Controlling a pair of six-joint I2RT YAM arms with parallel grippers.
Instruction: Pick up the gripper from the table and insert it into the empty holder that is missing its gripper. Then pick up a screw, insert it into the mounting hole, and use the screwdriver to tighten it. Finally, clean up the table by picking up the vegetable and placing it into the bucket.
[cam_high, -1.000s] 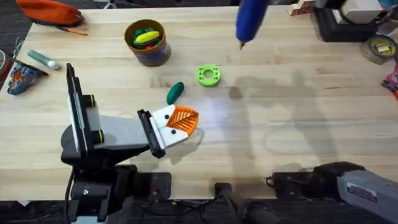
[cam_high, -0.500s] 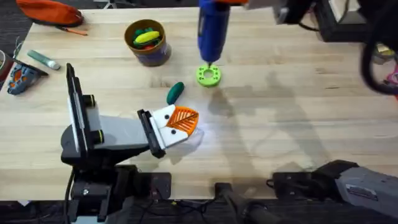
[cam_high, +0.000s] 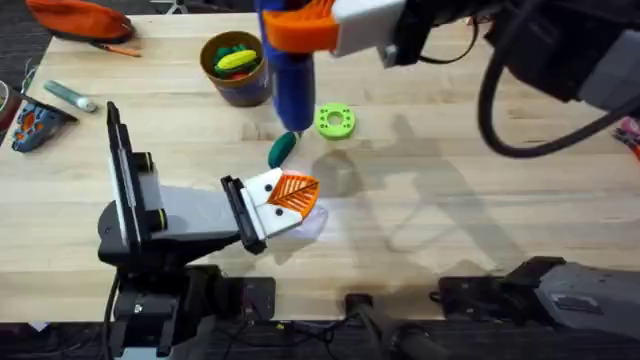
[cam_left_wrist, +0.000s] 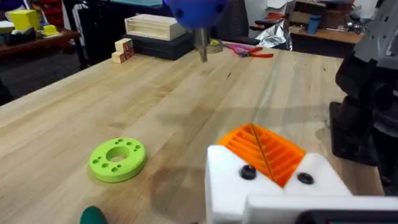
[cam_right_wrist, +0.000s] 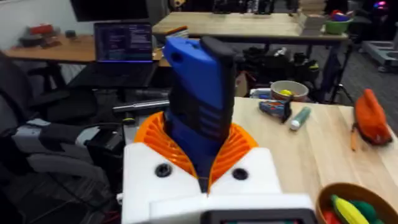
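Observation:
My right gripper (cam_high: 300, 28) reaches in from the back right, shut on the blue screwdriver (cam_high: 289, 85), which hangs tip down. Its metal tip is high above the dark green vegetable (cam_high: 281, 151) lying on the table. The screwdriver (cam_right_wrist: 199, 106) stands between the orange pads of my right gripper (cam_right_wrist: 200, 146). My left gripper (cam_high: 297, 190) rests low over the table, orange pads shut together in the white holder (cam_high: 262, 212). Two black screw heads (cam_left_wrist: 249, 172) show on the holder (cam_left_wrist: 267, 196). The bucket (cam_high: 240, 88) at the back left holds yellow and green toys.
A green ring (cam_high: 335, 121) lies right of the vegetable. An orange pouch (cam_high: 80, 18) and a marker (cam_high: 68, 95) are at the far left. A wooden box (cam_left_wrist: 155, 26) stands at the far table edge. The right half of the table is bare wood.
My right arm has carried the screwdriver from the back right to the left and forward, past the green ring, to above the vegetable. The left arm has not moved.

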